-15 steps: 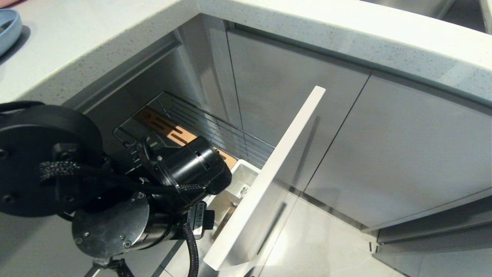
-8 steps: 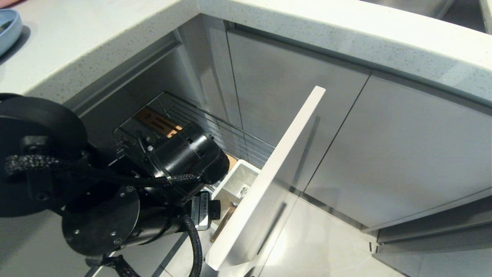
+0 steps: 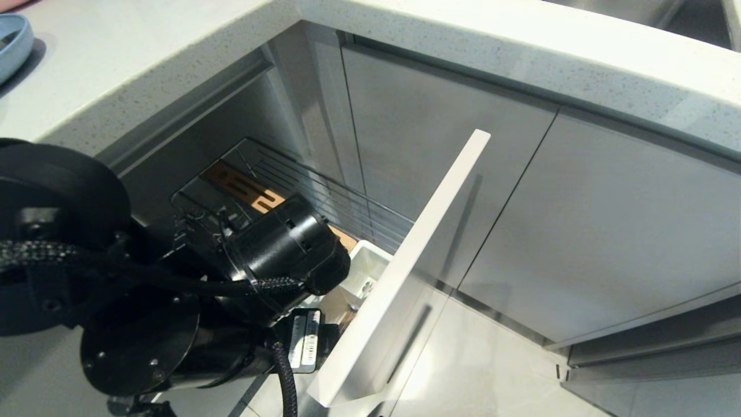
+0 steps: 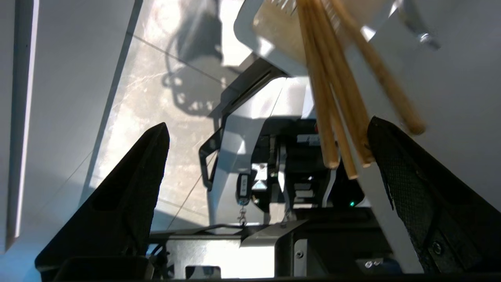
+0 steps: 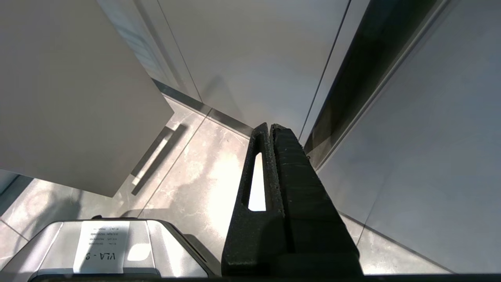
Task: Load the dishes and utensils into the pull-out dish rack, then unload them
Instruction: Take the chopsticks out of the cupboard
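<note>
The pull-out dish rack [image 3: 347, 208] stands drawn out of the cabinet, with its slotted wooden strip [image 3: 243, 188], white utensil cup [image 3: 365, 260] and tall pale front panel [image 3: 417, 249]. My left arm [image 3: 278, 249] reaches down over the rack's front end. In the left wrist view the left gripper [image 4: 269, 123] is open and holds nothing. Light-wood chopsticks [image 4: 325, 98] stand in the white cup [image 4: 250, 35], their free ends just beside one finger [image 4: 395, 164]. My right gripper [image 5: 270, 127] hangs shut and parked over the floor. A piece of silver cutlery shows beside the chopsticks, and the white bowl is out of view.
A light-blue round dish [image 3: 11, 40] lies on the speckled countertop [image 3: 145, 63] at the far left. Grey cabinet doors [image 3: 608, 220] close off the corner to the right of the panel. Pale floor tiles [image 3: 480, 365] lie below. My own base [image 4: 274, 164] shows under the left gripper.
My left arm has shifted slightly down and toward the front panel, and it now covers the chopstick that showed beside the cup. The left gripper has stayed open. The right arm has not moved.
</note>
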You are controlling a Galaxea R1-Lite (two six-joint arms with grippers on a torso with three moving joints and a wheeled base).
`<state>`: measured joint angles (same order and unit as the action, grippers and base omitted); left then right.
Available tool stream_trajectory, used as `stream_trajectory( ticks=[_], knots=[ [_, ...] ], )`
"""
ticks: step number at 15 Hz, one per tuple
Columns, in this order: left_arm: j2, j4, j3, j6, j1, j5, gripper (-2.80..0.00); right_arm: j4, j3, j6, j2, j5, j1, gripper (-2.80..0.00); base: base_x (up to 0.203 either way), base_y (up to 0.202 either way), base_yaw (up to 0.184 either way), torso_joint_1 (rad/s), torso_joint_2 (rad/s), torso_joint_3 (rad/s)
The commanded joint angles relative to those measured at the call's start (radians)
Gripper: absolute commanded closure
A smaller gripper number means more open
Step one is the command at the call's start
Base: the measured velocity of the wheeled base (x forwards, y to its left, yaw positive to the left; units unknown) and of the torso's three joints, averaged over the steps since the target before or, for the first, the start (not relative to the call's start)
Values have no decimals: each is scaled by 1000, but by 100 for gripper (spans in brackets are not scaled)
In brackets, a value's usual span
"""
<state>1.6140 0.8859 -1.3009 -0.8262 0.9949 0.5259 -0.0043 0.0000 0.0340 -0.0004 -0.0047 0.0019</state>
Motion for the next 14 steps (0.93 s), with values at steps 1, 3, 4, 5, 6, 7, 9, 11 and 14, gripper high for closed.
stream_trajectory(
  ticks=[1,3,4,5,6,7,9,11,14],
  knots=[
    [12,26,2,-4,0,-3,-280,0,2,0,-4,0,0,0,0,0,0,0,0,0],
    [14,49,2,-3,-1,-3,-280,0,2,0,-4,0,0,0,0,0,0,0,0,0],
    [15,58,4,-2,-1,-1,-280,0,2,0,-4,0,1,0,0,0,0,0,0,0],
    [17,63,6,-1,-1,-1,-280,0,2,0,-4,0,0,0,0,0,0,0,0,0],
    [17,69,6,1,-1,0,-280,0,2,0,-4,0,1,0,0,0,0,0,0,0],
    [16,81,5,1,-1,2,-280,0,2,0,-4,0,0,0,0,0,0,0,0,0],
    [17,84,6,1,-2,2,-280,0,2,0,-4,0,0,0,0,0,0,0,0,0],
    [15,84,8,1,-4,16,-280,0,2,1,-4,0,0,0,0,0,0,0,0,0],
    [14,84,11,1,-17,62,-280,0,2,0,-4,0,1,0,0,0,0,0,0,0]
  ],
)
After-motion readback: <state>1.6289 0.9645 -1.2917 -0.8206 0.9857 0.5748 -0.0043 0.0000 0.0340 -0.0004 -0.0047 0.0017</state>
